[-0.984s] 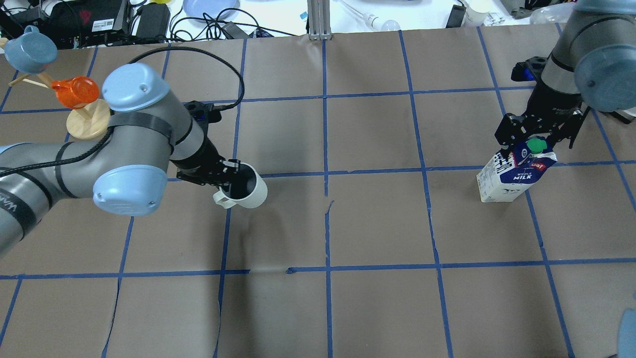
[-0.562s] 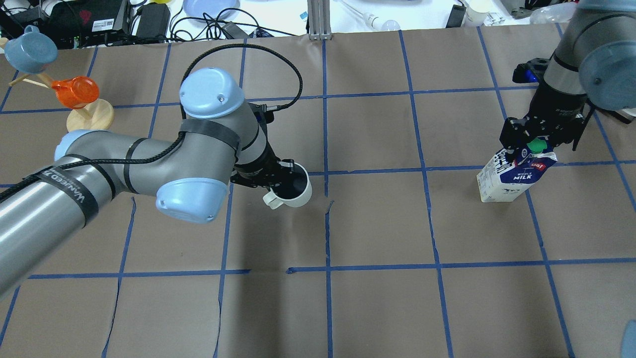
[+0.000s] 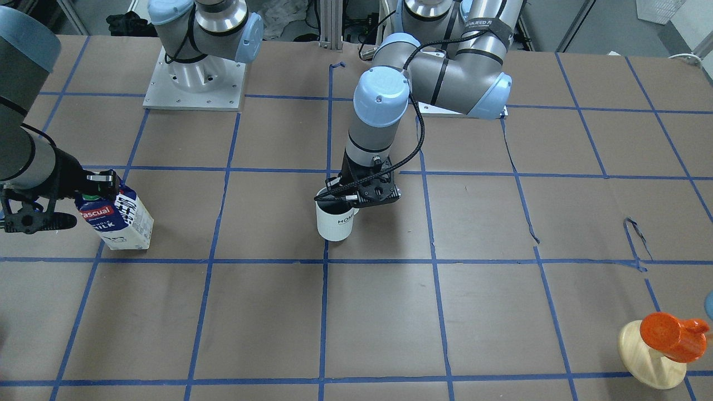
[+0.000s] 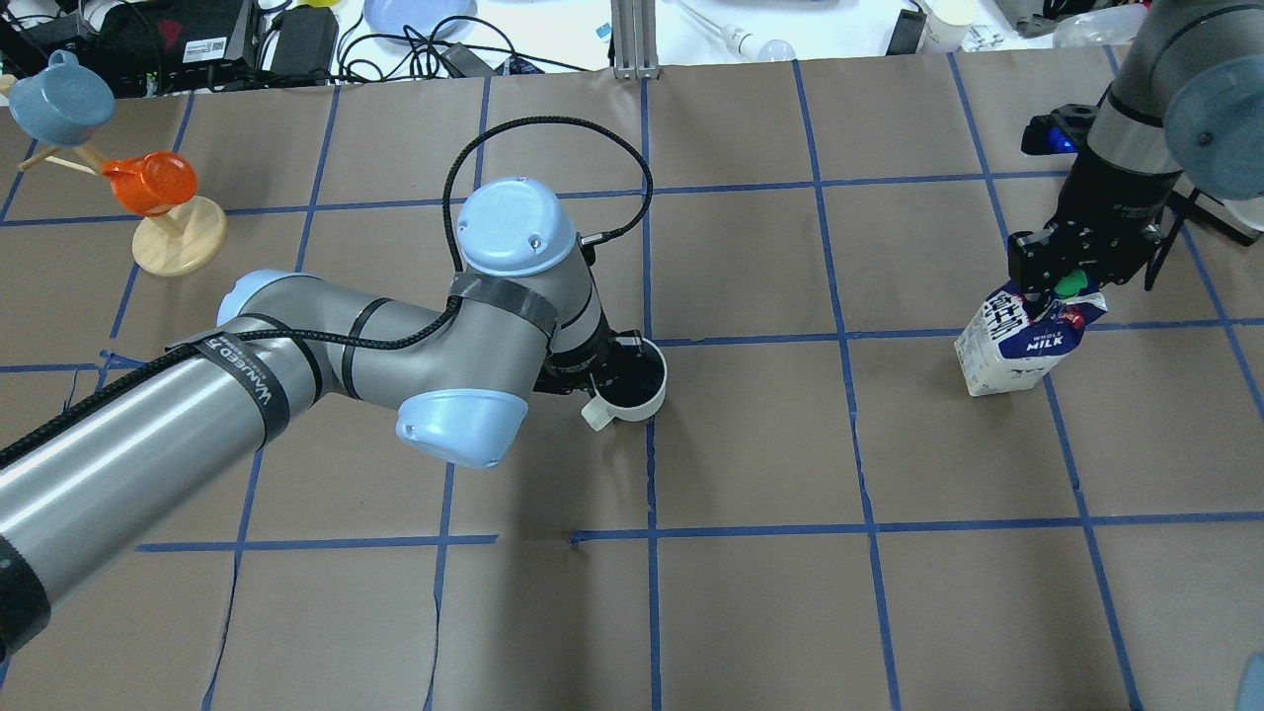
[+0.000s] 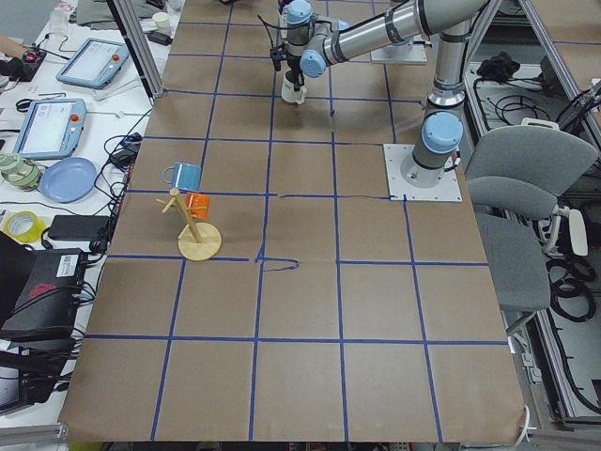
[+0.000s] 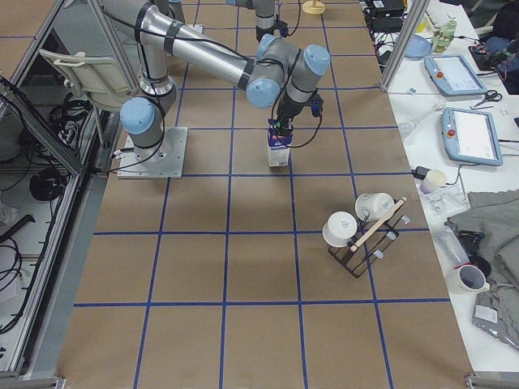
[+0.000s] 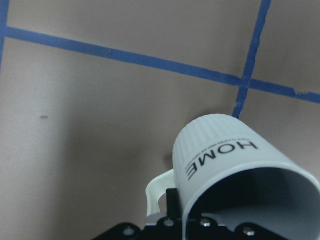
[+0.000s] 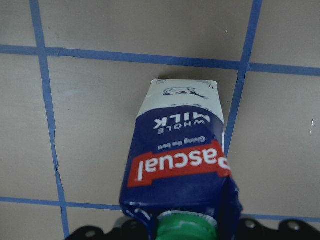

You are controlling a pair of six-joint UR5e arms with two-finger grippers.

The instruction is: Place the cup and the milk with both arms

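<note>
The white cup [image 4: 637,387] with a dark inside hangs in my left gripper [image 4: 620,360], which is shut on its rim near the table's centre line. It also shows in the front view [image 3: 334,223] and in the left wrist view [image 7: 225,155], where "HOME" is lettered on its side. I cannot tell whether it touches the table. The navy and white milk [image 4: 1017,351] carton leans at the right side. My right gripper [image 4: 1059,284] is shut on its top by the green cap. The carton also shows in the right wrist view [image 8: 182,145] and the front view [image 3: 120,220].
A pale wooden stand [image 4: 178,242] with an orange cup [image 4: 148,183] and a blue cup [image 4: 59,99] stands at the back left. A black rack with white mugs [image 6: 361,235] is off to the right side. Cables and clutter line the far edge [image 4: 296,39].
My left arm has carried the cup rightwards to the centre line. My right gripper's fingers have drawn in on the carton's top, and the carton has shifted slightly.
</note>
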